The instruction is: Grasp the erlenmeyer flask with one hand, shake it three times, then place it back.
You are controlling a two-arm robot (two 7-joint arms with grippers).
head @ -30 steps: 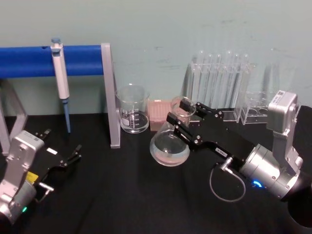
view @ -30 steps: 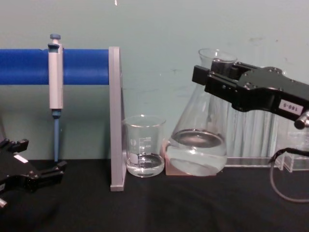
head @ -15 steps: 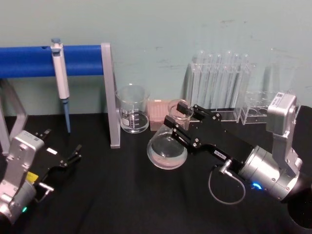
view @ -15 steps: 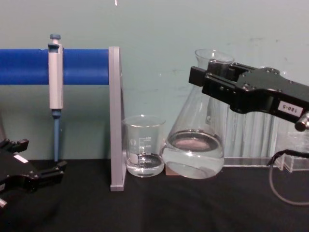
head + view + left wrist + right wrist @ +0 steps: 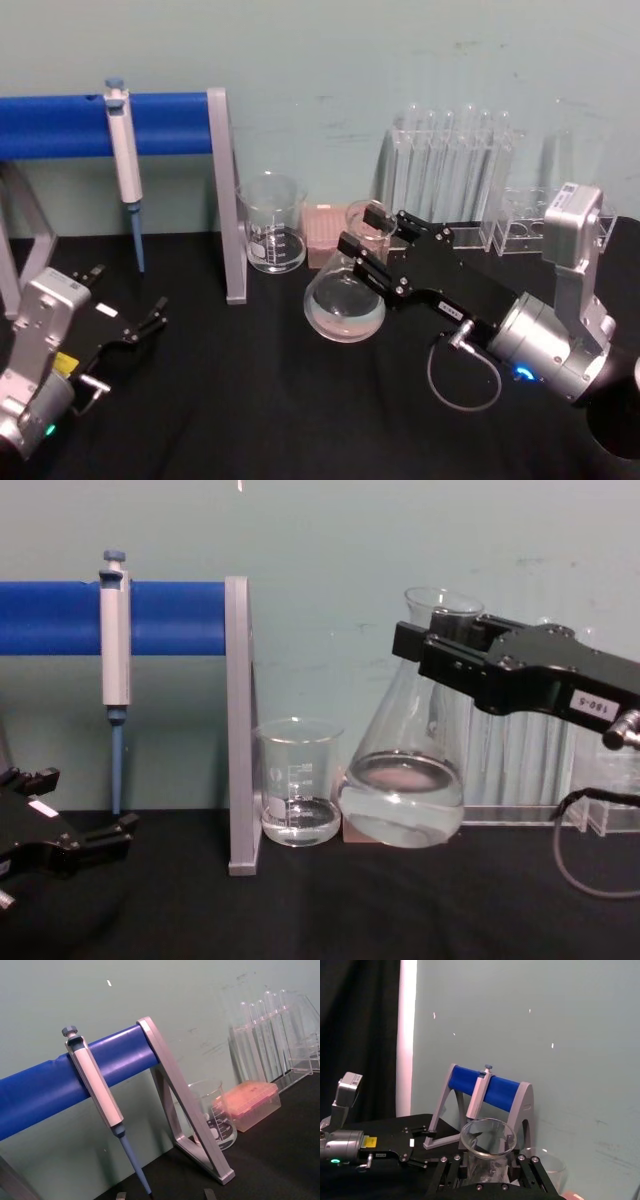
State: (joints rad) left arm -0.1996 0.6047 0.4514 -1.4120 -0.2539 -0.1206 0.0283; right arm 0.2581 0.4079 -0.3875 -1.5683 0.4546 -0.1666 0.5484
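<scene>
**Flask in R jaws, held at the neck**

R gripper [image 5: 366, 232] jaws are closed across the flask [image 5: 345, 300] neck just under the flared rim, one finger each side. That's mid-frame in head view, right of centre in chest view. In R wrist view the flask [image 5: 487, 1160] mouth sits above the fingers.

Good hold point imo: the flare acts as a stop if the glass slides down.

Body hangs tilted, base well clear of the table [image 5: 250, 400].

Clear liquid in the bottom, so likely bottom-heavy w/ slosh. Mouth is open, so spill risk if shakes are big. Glass should be smooth, stiff, brittle: firm pinch, no crush, soft set-down.

Beaker [image 5: 297, 780] is just left of the flask, pink box [image 5: 325, 230] behind it, tubes [image 5: 450, 175] upper right. Little side room.

L gripper [image 5: 130, 295] at lower left, jaws wide apart, empty, parked.
</scene>
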